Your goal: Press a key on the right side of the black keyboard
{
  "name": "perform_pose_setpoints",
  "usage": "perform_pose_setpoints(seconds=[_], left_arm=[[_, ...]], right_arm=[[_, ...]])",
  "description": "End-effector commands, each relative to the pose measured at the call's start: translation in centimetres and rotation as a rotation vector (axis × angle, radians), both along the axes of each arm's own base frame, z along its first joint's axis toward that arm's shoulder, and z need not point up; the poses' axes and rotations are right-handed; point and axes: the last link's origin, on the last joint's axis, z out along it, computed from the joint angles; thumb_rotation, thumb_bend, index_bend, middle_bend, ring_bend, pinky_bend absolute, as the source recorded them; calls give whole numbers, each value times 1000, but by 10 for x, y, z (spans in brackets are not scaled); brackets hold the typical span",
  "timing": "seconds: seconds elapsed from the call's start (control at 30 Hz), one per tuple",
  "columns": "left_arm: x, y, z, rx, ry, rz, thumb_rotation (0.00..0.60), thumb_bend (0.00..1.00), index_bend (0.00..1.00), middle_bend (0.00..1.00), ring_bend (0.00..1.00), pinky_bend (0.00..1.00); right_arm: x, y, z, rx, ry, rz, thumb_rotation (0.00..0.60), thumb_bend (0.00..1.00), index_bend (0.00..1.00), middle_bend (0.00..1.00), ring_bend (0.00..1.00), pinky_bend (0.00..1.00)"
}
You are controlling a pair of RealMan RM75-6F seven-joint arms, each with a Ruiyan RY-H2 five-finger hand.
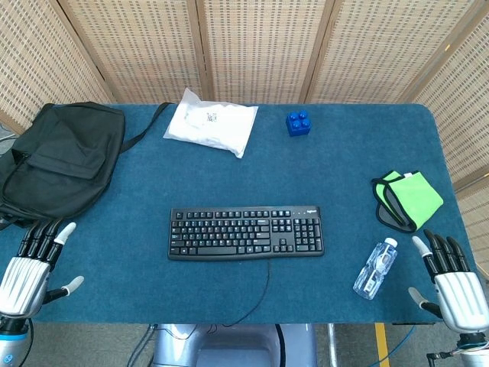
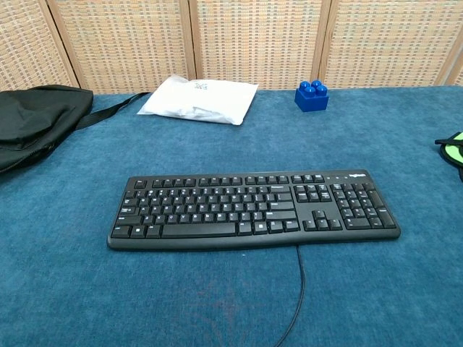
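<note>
Black keyboard (image 1: 246, 232) lengthwise left-right, numpad rightward

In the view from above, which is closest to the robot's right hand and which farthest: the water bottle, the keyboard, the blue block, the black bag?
From the right hand:
1. Water bottle, just beside it.
2. Keyboard, mid-table.
3. Blue block, at the far edge.
4. Black bag, at the opposite end.
</note>
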Motion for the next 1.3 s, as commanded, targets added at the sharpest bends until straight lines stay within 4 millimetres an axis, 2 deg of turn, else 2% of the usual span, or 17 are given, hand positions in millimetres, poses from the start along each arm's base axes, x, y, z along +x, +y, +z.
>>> perform_pose_setpoints(seconds=[0.03,0.27,0.47,0.6,0.63,0.7,0.77,0.83,1.03,1.1,1.17,1.3], left_arm=[[-1,1,0,0,-1,3,600,0,0,0,0,0],[-2,2,7,30,-14,15,600,0,0,0,0,0],[-1,1,11,42,-24,14,600,0,0,0,0,0],[-2,1,10,42,-21,19,600,0,0,0,0,0],[-2,2,10,42,-21,21,600,0,0,0,0,0],[-2,3,9,41,-22,21,600,0,0,0,0,0],[-1,4,9,41,-21,18,600,0,0,0,0,0],[-2,5,7,38,-15,19,600,0,0,0,0,0],[-3,9,4,32,-11,33,600,0,0,0,0,0],[-3,11,4,33,-18,38,600,0,0,0,0,0],[-4,13,4,33,-22,47,600,0,0,0,0,0],[-5,17,7,34,-11,57,600,0,0,0,0,0]], right_arm=[[0,-1,-1,4,2,0,600,232,0,0,0,33],[8,-4,-6,24,-4,14,600,234,0,0,0,33],[39,-22,6,15,32,78,600,232,0,0,0,33],[61,-33,6,54,49,102,600,234,0,26,0,33],[68,-37,6,73,51,100,600,234,0,73,6,43],[77,-45,5,102,53,92,600,242,0,202,84,114],[83,-53,3,125,67,83,600,257,0,370,263,261],[91,-62,1,150,91,71,600,260,0,463,362,345],[107,-85,-14,239,195,33,600,393,9,600,500,432],[111,-91,-21,273,214,9,600,474,24,634,534,453],[113,-96,-26,295,233,-8,600,599,41,671,574,472],[113,-105,-38,340,283,-52,600,740,75,706,610,486]])
